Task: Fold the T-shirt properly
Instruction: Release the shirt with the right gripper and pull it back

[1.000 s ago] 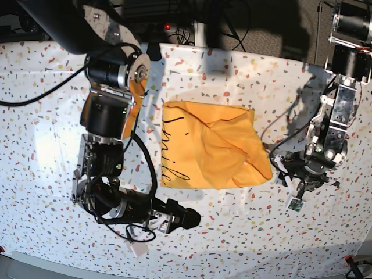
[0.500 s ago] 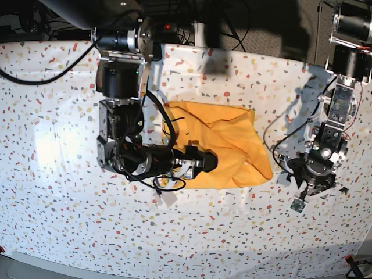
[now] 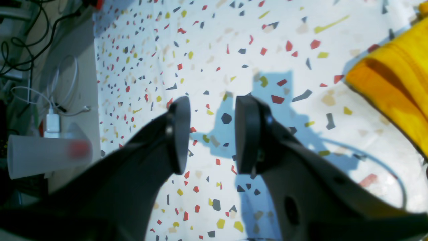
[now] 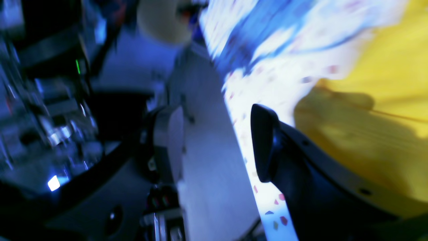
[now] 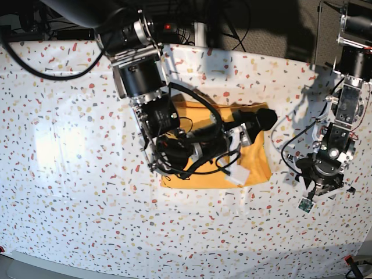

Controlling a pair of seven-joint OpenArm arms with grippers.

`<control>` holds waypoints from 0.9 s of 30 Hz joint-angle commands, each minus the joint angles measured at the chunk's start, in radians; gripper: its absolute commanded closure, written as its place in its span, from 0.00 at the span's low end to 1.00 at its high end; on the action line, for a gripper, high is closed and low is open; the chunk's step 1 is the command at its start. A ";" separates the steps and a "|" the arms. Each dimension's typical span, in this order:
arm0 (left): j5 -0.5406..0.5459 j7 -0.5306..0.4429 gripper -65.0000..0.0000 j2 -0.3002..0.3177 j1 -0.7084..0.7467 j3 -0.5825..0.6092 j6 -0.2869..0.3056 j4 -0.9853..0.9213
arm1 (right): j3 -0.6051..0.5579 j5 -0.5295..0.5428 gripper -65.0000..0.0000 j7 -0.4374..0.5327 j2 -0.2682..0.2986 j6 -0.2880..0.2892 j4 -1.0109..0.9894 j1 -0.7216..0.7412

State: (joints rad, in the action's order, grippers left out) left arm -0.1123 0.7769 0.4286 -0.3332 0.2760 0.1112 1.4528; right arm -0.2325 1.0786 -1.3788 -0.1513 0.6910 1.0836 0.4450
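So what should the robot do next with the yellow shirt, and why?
Probably lower the right tool onto the shirt's far edge and pinch it. That tool is open and empty above the half-folded shirt, while the left tool hangs open beside it over bare table.

Robot lab: cables (image 3: 20,50), speckled table (image 5: 58,145).

My right arm (image 5: 174,139) stretches across the folded yellow shirt (image 5: 256,165) on the speckled table (image 5: 58,174), hiding most of it. My left gripper (image 5: 317,187) hangs beside the shirt's edge, apart.
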 commanded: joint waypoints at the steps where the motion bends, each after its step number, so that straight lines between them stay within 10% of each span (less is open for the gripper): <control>1: -0.010 -0.021 0.66 0.010 -0.030 -0.008 -0.007 0.019 | -0.015 0.030 0.50 0.013 -0.006 0.007 0.016 0.029; 7: -0.008 -0.011 0.66 0.010 -0.029 -0.008 -0.024 0.019 | 0.010 -0.043 0.50 0.150 -0.006 0.007 0.016 0.078; 15: 0.341 -0.036 0.66 0.011 -0.029 -0.008 -0.144 0.020 | 0.333 -0.614 0.50 0.546 -0.006 0.007 0.016 0.182; 27: 0.407 0.065 0.66 -0.178 0.000 -0.008 -0.113 0.026 | 0.544 -0.986 0.50 0.880 -0.006 0.007 -0.158 0.189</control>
State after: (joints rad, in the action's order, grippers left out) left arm 0.2962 0.8551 0.2420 -0.3111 0.2752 -0.0006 1.4567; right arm 0.3141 0.0776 -0.5194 -0.1524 0.6891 0.9077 0.5980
